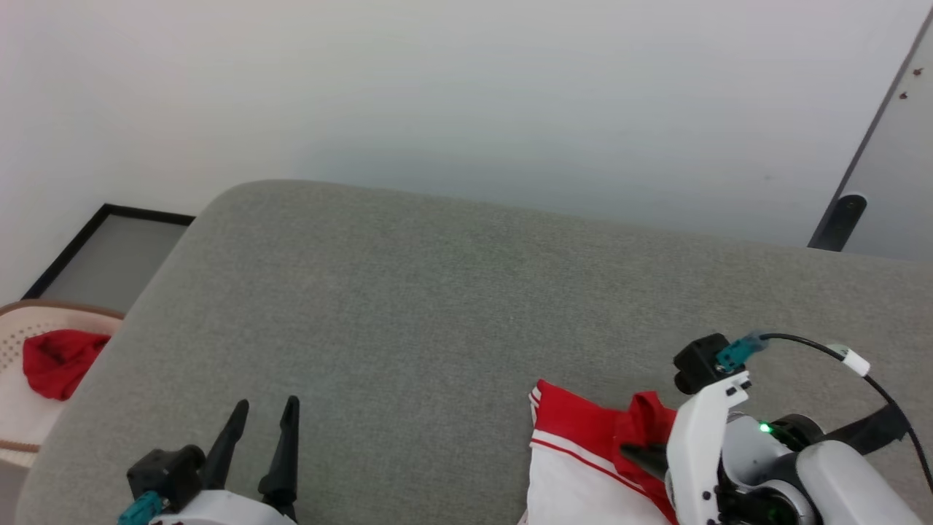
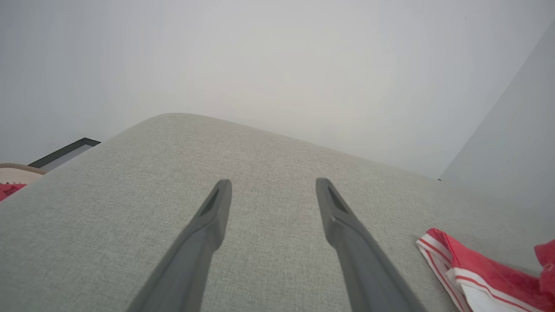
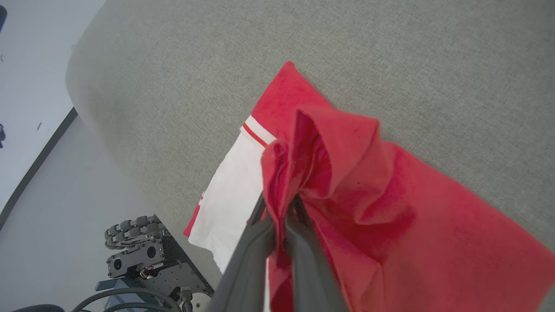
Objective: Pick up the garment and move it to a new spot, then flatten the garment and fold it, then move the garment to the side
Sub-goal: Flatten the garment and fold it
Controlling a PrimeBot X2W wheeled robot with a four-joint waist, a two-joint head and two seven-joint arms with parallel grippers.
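The garment (image 1: 583, 445), red with a white sleeve and stripe trim, lies at the near right of the grey cushioned surface (image 1: 437, 292). My right gripper (image 3: 282, 208) is shut on a bunched red fold of the garment (image 3: 390, 208), lifting that fold off the cushion. In the head view the right gripper (image 1: 645, 456) sits at the lower right over the cloth. My left gripper (image 1: 266, 412) stands open at the lower left, above bare cushion, fingers apart with nothing between them. The left gripper (image 2: 273, 190) points across the cushion, and the garment's striped edge (image 2: 459, 268) lies to its right.
A pale basket (image 1: 18, 321) holding a plain red cloth lump (image 1: 58, 361) stands off the cushion's left edge. Bare grey floor edged by black skirting (image 1: 109, 255) lies behind it. The robot's base (image 3: 147, 264) shows below the cushion's edge. A white wall lies beyond.
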